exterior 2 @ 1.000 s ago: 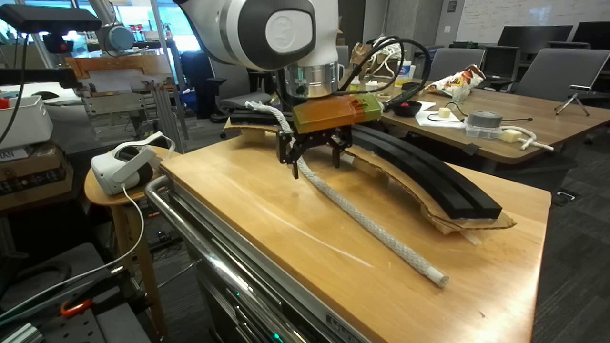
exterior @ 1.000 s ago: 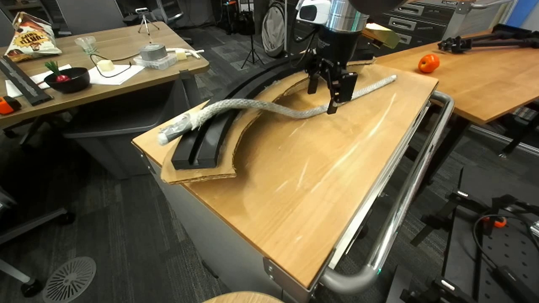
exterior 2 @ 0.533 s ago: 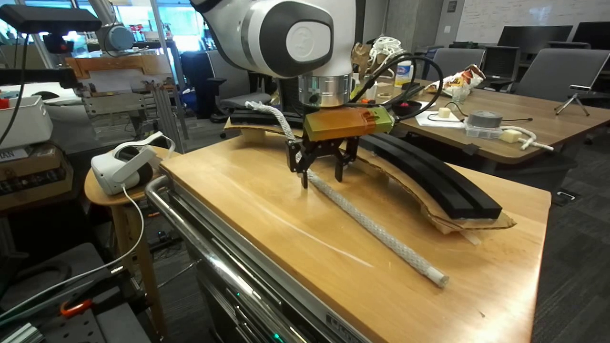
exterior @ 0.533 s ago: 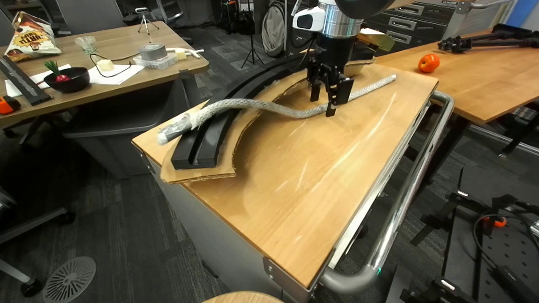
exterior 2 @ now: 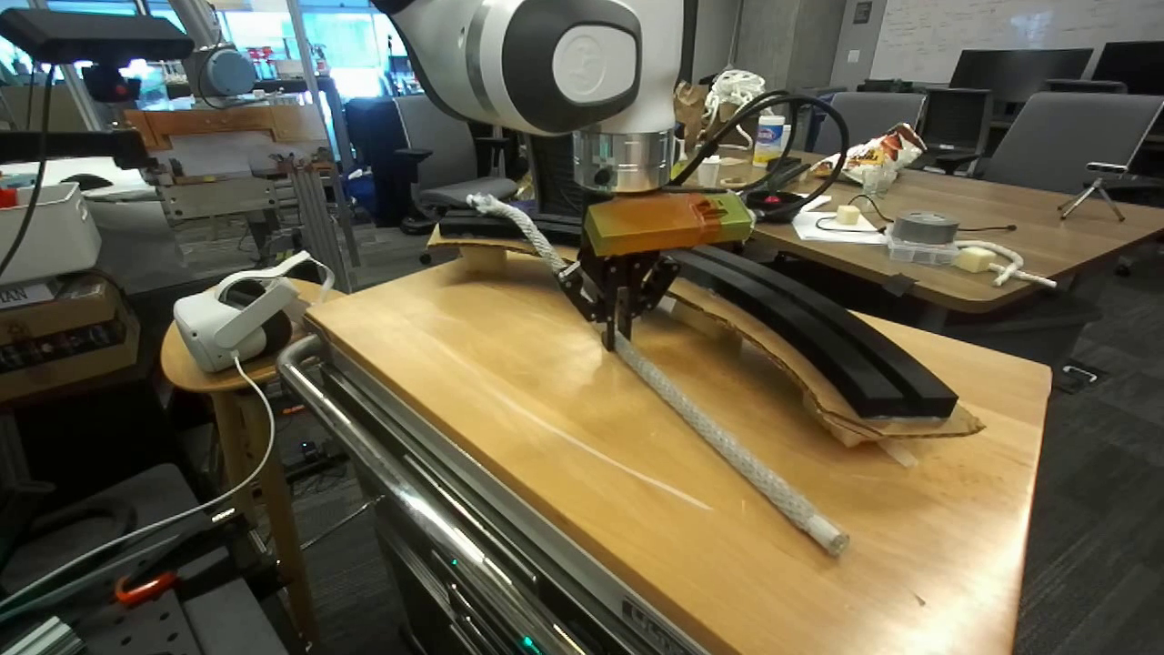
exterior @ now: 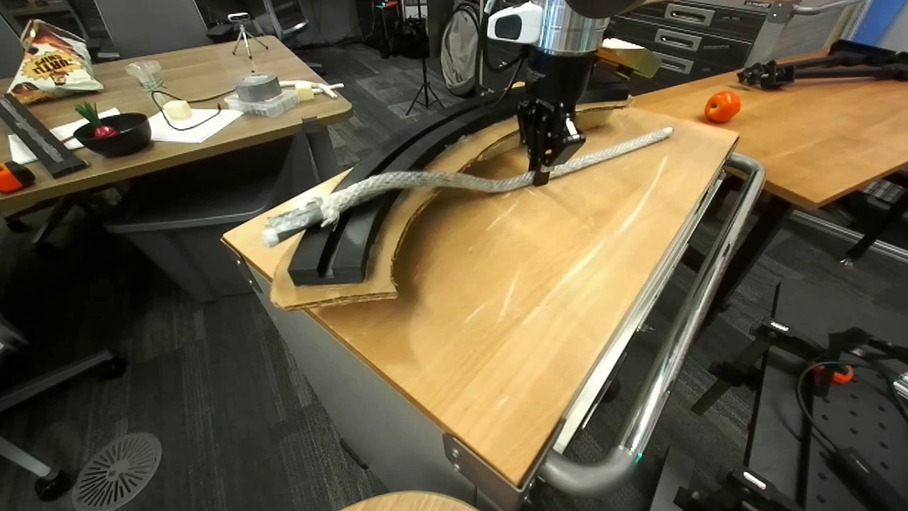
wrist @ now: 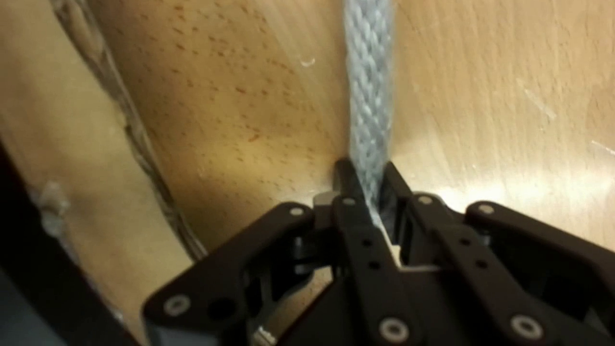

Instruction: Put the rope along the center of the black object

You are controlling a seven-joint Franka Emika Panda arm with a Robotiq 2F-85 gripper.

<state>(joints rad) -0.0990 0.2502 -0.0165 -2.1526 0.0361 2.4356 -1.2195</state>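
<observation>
The pale grey-white rope (exterior: 454, 180) runs over the tabletop inside the curve of the black object (exterior: 352, 248). Its taped end crosses the near end of that black strip and sticks out past the outer edge. The other end of the rope (exterior 2: 727, 441) lies on the wood in an exterior view. My gripper (exterior 2: 617, 338) points down at the tabletop, shut around the middle of the rope. In the wrist view the rope (wrist: 370, 77) passes between both fingertips of the gripper (wrist: 367, 173), touching them. A dark edge of the black object (wrist: 24, 245) shows at lower left.
Under the black object is a cardboard base (exterior: 408, 231), raised off the tabletop (exterior: 489, 319) in places. A shiny metal rail (exterior: 684, 341) follows one side of the cart. A stool with a white headset (exterior 2: 241, 314) stands nearby. Beyond is a brown table (exterior 2: 1046, 218).
The jaws have gone from wide apart to shut on the rope. My gripper has come down toward the tabletop, and the rope has shifted slightly, both ends included.
</observation>
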